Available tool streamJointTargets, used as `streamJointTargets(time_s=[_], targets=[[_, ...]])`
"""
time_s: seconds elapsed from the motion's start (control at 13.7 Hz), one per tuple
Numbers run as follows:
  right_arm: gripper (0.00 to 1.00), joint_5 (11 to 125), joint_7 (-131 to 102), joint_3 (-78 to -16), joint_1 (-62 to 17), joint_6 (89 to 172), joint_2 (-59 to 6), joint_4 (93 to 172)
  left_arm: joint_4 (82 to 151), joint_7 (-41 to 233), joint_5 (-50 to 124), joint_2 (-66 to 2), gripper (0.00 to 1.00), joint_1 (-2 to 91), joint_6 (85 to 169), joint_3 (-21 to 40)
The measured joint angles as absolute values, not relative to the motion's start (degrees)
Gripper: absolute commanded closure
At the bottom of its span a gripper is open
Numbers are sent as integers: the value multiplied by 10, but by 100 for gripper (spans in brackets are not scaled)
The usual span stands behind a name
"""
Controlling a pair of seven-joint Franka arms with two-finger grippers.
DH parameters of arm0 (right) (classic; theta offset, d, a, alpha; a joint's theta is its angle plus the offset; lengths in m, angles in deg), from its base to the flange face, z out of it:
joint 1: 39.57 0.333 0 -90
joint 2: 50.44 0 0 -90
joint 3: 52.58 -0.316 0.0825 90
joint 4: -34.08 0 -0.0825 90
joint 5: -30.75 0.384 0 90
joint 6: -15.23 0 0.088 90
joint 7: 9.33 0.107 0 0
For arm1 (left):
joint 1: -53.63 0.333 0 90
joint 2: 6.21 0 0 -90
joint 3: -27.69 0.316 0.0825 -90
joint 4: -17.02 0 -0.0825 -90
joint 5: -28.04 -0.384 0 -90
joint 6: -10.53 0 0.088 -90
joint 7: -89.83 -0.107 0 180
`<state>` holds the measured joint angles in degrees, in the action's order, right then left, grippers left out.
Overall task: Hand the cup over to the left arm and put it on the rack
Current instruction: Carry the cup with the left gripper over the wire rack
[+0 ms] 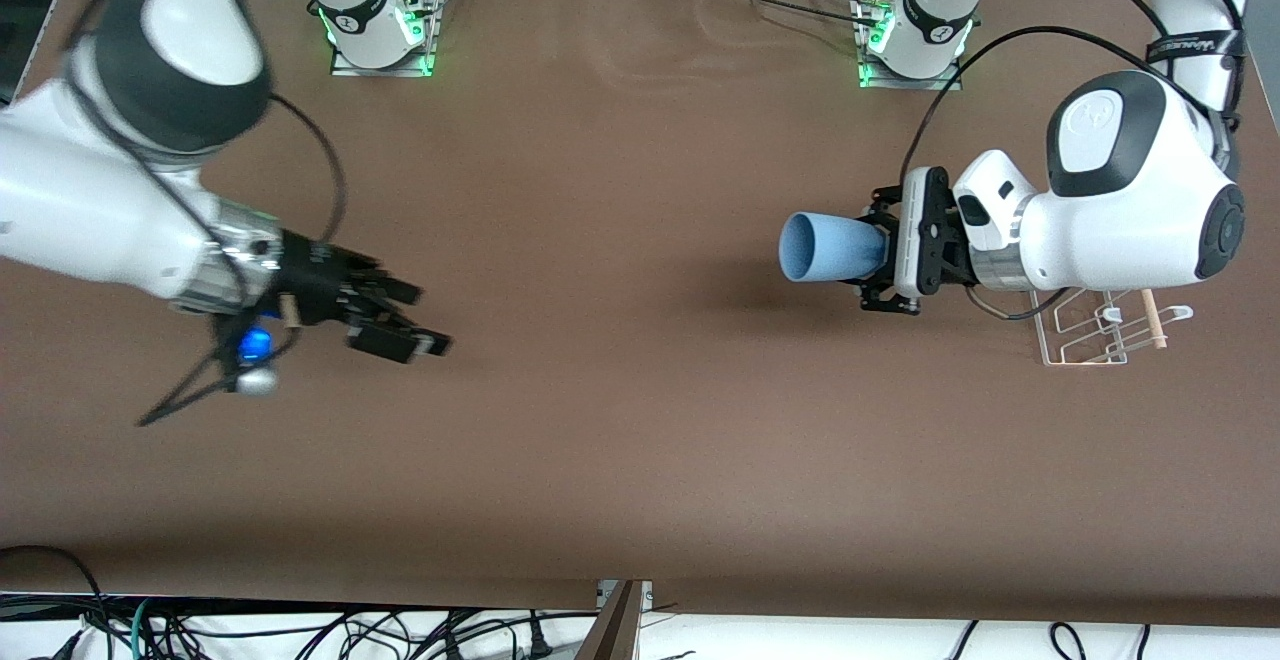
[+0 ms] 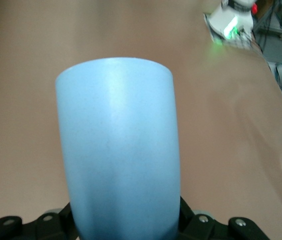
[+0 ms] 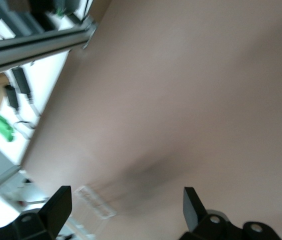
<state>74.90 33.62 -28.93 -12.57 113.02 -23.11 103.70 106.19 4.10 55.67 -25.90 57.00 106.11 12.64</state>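
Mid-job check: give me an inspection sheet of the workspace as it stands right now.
Surface: brown table, flat, no spills seen.
Job's things: cup held sideways in the air, mouth toward the right arm's end; rack on the table at the left arm's end, partly under the left arm, nothing on it.
Clutter: nothing seen on the table.
Grippers: left gripper shut on the cup's base end; right gripper open, nothing held, over bare table at its own end.
Cables: black cable loops from the left arm's forearm to its wrist; loose cables below the table edge nearest the camera.
Surroundings: metal framing and a white surface off the table's edge.
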Motion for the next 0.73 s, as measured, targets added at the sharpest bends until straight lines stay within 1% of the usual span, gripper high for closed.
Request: streamJointTargets(time_s=[0.15,0.29,0.51,0.73], targets=[[2,749,252,-223,-127,1080,-231,1038,1062,41,470,-259,100,583,1044,128],[1,743,205,-186,-129,1053,-231,1039,1062,43,374,-259,100,587,1030,129],[1,688,167,-168,-128,1024,-233,1038,1062,67,227,-259,100,585,983,126],[1,628,148,-171,-126,1009,-245,1046,1063,96,94,-262,100,584,927,126]])
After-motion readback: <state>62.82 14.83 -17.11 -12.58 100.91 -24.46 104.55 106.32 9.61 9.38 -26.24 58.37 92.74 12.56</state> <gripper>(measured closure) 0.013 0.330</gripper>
